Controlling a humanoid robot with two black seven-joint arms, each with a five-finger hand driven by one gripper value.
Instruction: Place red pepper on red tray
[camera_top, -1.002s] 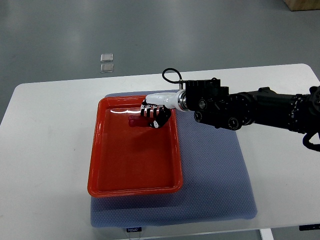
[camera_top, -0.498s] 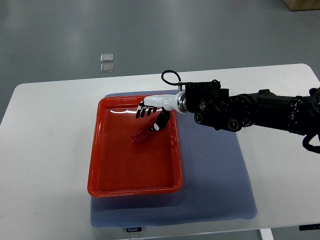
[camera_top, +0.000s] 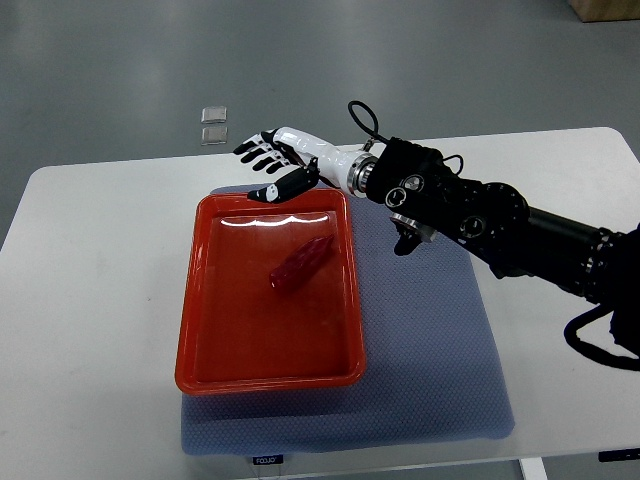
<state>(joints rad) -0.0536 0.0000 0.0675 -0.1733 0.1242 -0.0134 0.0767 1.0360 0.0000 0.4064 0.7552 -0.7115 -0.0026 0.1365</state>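
Nearest the camera, one blue-grey mat (camera_top: 430, 370) lies on the white counter (camera_top: 90, 300) and carries one red tray (camera_top: 200, 330); one red pepper (camera_top: 300, 265) lies tilted on the tray floor, in its far half, apart from every wall. Beyond the tray's far rim, the right hand (camera_top: 272, 165) hovers above the counter with fingers spread, holding nothing; the left hand is out of view. Judged risk: the pepper looks placed, so a low sweep of the arm could clip the far rim and shift the tray; two small clear squares (camera_top: 213, 124) lie on the floor beyond.
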